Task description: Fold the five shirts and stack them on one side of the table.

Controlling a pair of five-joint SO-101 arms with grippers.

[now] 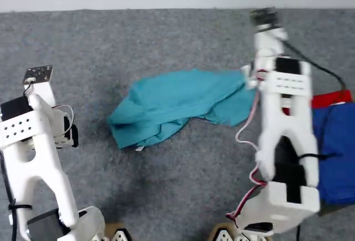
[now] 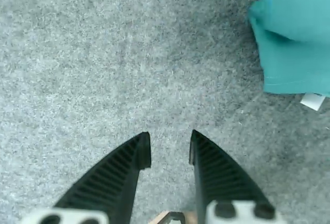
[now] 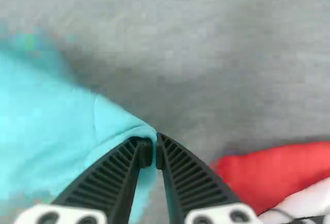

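Note:
A teal shirt (image 1: 177, 108) lies crumpled in the middle of the grey table. My right gripper (image 3: 149, 152) is shut on the teal shirt (image 3: 56, 136) at its right edge, pinching a fold of cloth; in the high view that arm's gripper (image 1: 249, 80) is at the shirt's right end. My left gripper (image 2: 170, 149) hovers open over bare carpet, left of the shirt's lower left corner (image 2: 294, 43), with nothing between its fingers. In the high view that arm's gripper (image 1: 69, 132) stands at the left side of the table.
A blue shirt (image 1: 335, 152) lies over a red one (image 1: 331, 99) at the table's right edge, partly behind the right arm. The red cloth (image 3: 268, 175) also shows near the right gripper. A white tag (image 2: 313, 101) hangs from the teal shirt's hem.

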